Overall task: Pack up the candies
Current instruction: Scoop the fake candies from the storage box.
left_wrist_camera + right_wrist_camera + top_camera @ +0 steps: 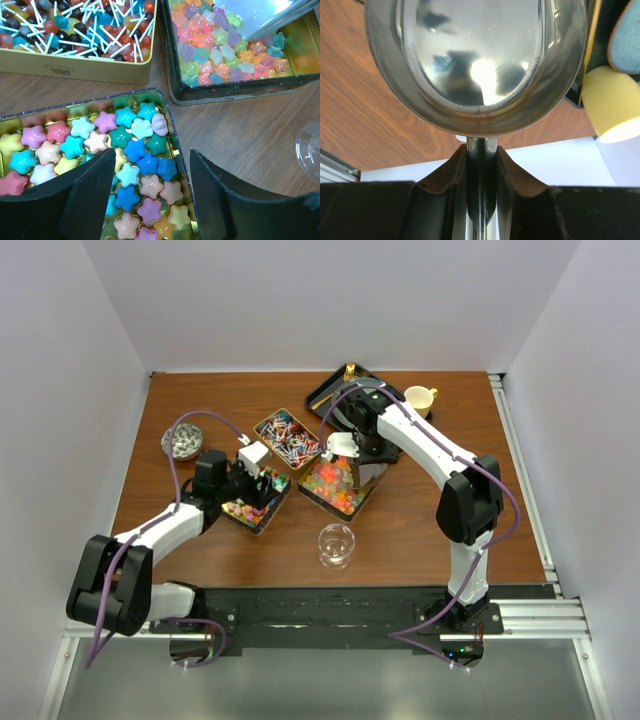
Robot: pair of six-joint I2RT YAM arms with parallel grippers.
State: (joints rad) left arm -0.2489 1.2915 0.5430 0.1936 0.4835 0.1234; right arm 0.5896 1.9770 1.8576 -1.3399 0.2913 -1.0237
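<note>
The left gripper (152, 165) is held with its jaws apart just above the left tin (60, 112), which is filled with star-shaped candies (135, 150). More candies are seen in the middle tin (75, 70) and the right tin (240, 90). At the right tin, a metal scoop (480, 60) is clamped by its handle in the right gripper (481, 165).
</note>
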